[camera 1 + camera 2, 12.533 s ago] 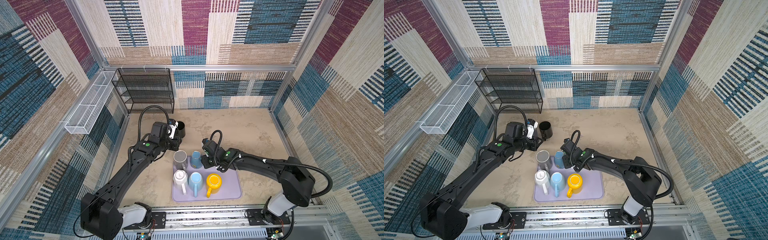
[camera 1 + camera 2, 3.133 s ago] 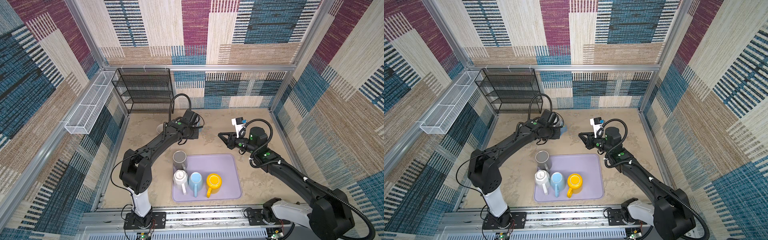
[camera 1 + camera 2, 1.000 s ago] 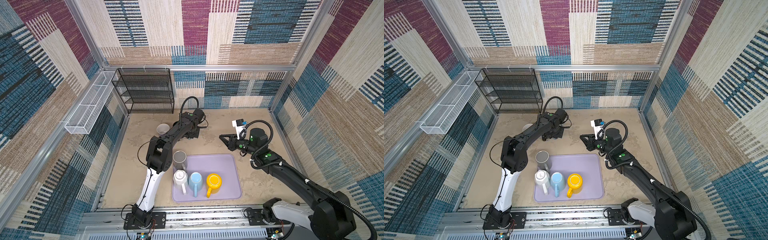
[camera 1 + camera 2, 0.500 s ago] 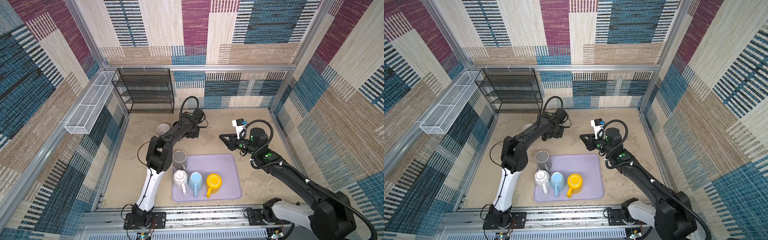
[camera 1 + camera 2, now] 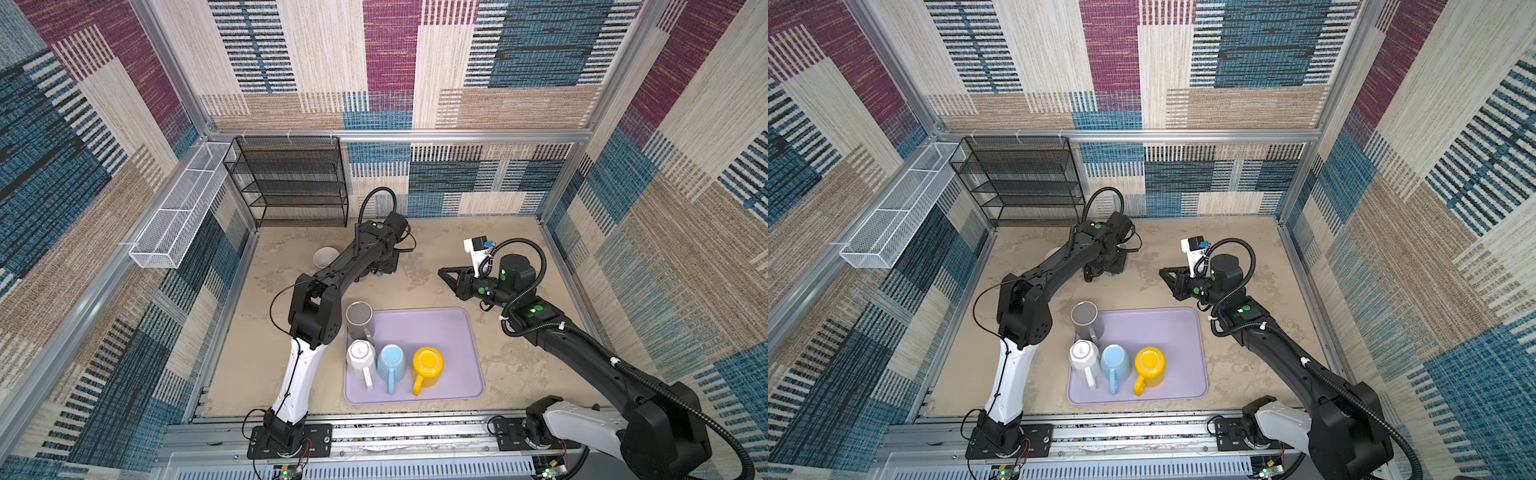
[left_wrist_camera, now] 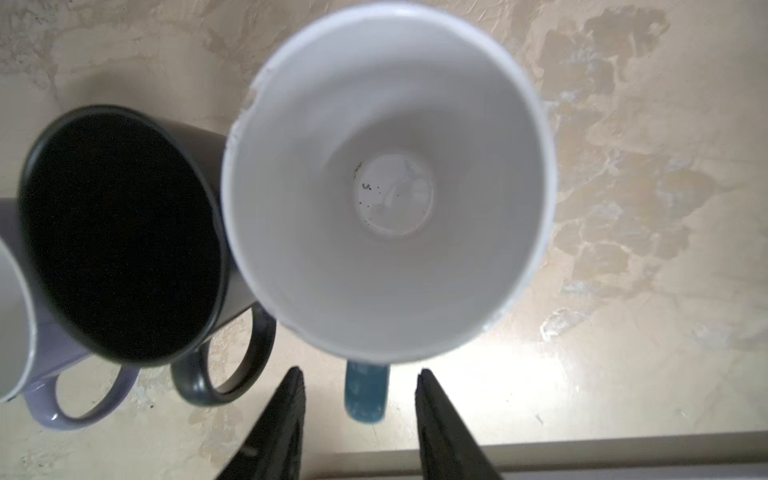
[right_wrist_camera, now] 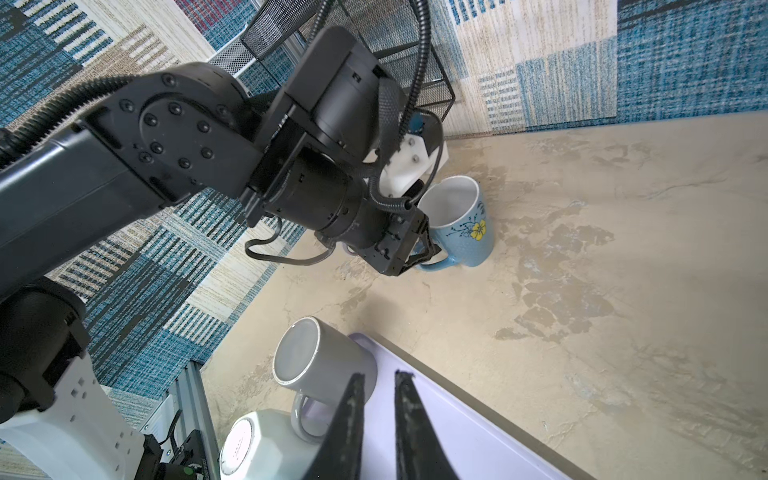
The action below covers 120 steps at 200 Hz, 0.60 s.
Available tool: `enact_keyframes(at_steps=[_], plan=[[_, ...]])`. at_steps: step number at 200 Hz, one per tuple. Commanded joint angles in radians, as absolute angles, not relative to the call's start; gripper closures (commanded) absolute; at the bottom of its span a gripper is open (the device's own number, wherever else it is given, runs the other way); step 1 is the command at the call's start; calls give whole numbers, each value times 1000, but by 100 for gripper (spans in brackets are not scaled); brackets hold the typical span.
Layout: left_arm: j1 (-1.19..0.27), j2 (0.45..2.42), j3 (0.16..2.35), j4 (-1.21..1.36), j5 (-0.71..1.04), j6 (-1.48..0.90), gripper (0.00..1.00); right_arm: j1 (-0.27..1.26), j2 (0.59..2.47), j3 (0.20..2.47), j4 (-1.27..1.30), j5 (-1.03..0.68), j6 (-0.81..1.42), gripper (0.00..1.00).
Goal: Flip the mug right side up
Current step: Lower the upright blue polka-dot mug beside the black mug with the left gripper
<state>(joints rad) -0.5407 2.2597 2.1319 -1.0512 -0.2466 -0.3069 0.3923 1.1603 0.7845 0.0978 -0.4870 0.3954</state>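
Blue mug is sitting upright
Left pincer is gaping astride its handle; right pincer is hovering slightly open at three o'clock.

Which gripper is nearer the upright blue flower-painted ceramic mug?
Left. Left gripper's open fingers flank the blue mug's handle; right gripper hangs far off near the lilac tray.

The matte black left arm and right arm have white lower links, green joint dots, ribbed black cable hoses, round-head screws and a slim black right end effector.
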Motion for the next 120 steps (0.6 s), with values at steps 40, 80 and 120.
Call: enact_keyframes(at_steps=[40, 80, 120], plan=[[-540, 2179, 2091, -1054, -187, -276, 58, 394, 1166, 799, 94, -473, 381, 80], [-539, 2044, 1947, -955, -161, -268, 60, 393, 1172, 799, 87, -472, 377, 80], [-538, 1890, 1768, -830, -117, -262, 62, 393, 1177, 793, 89, -479, 376, 79]])
